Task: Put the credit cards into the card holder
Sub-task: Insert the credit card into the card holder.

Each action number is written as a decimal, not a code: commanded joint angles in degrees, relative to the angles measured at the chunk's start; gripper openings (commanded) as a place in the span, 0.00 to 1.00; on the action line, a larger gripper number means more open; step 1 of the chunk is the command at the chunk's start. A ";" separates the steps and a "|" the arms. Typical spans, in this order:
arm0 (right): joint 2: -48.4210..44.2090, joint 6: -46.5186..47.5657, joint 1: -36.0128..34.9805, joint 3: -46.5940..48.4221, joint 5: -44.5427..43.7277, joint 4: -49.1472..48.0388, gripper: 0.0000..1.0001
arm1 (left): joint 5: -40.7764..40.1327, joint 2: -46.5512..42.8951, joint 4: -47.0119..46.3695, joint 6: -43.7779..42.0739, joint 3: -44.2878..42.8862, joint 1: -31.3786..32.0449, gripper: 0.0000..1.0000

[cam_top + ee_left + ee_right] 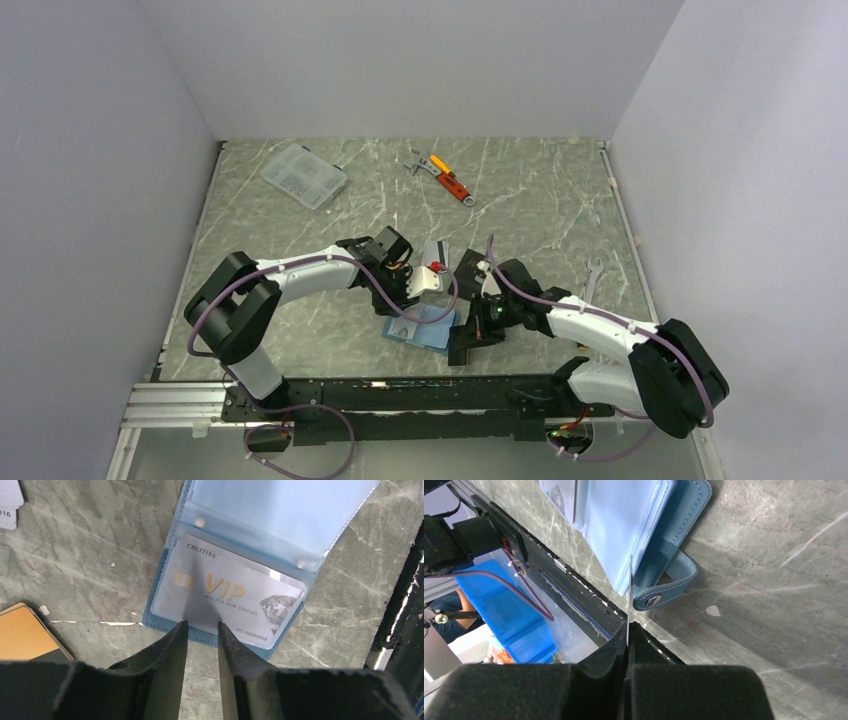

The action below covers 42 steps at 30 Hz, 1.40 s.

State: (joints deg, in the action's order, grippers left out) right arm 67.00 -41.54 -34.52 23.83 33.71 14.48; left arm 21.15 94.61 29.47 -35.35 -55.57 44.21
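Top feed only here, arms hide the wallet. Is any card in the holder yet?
Observer: Yes. The left wrist view shows a silver VIP card seated in a clear pocket of the open card holder.
Operator: Is the right arm carrying anything?
Observer: In its wrist view the right gripper is shut on a second card, seen edge-on, with the far end pointing at the edge of the holder's light-blue sleeves.
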 commanded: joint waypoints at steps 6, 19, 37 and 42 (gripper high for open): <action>1.46 -0.34 0.16 -0.68 2.04 -4.80 0.00 | 0.56 0.27 0.31 -0.71 -0.41 0.28 0.33; 2.34 -1.61 0.22 -4.11 2.45 -7.52 0.00 | 0.48 0.42 0.27 -0.77 -0.29 0.62 0.33; 3.72 0.53 0.24 -2.22 3.88 -7.22 0.00 | 0.39 0.48 0.27 -0.99 -0.32 0.95 0.31; 4.21 0.64 0.29 -1.77 4.51 -7.80 0.00 | 0.39 0.50 0.32 -0.97 -0.33 0.94 0.30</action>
State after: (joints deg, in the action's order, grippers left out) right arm 70.57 -42.02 -34.41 20.18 37.21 8.40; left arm 21.10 94.61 29.56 -35.38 -55.57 44.73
